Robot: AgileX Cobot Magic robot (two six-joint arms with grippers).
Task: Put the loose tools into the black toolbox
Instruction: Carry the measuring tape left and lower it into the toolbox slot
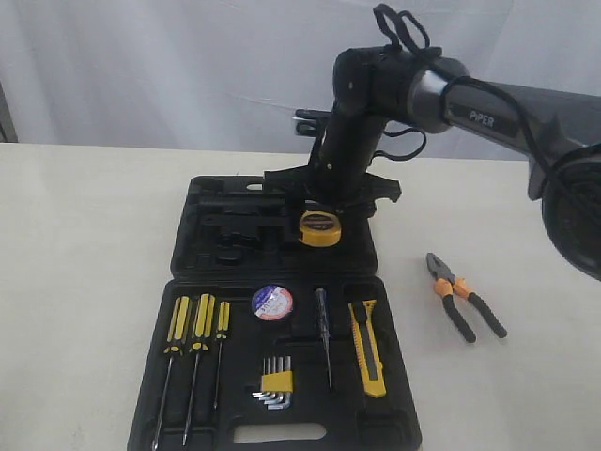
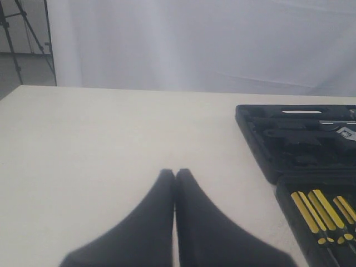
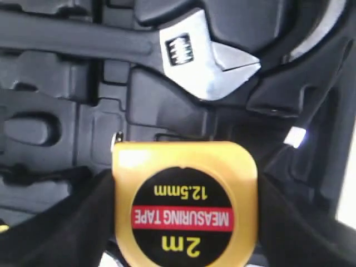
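Note:
The black toolbox (image 1: 188, 395) lies open on the table. My right gripper (image 1: 320, 224) hangs over its far half, shut on the yellow tape measure (image 1: 320, 228); in the right wrist view the tape measure (image 3: 185, 203) sits between the two black fingers (image 3: 72, 222). In the near half lie the white-purple tape roll (image 1: 272, 303) and the yellow-black utility knife (image 1: 367, 346). On the table right of the case rest the orange-black pliers (image 1: 463, 295). My left gripper (image 2: 175, 173) is shut and empty over bare table left of the toolbox (image 2: 261, 150); it does not appear in the exterior view.
Yellow-handled screwdrivers (image 1: 192, 329), a hex key set (image 1: 274, 387) and a thin dark screwdriver (image 1: 323, 338) occupy recesses in the near half. An adjustable wrench (image 3: 206, 58) lies in the far half just beyond the tape measure. A white curtain backs the table.

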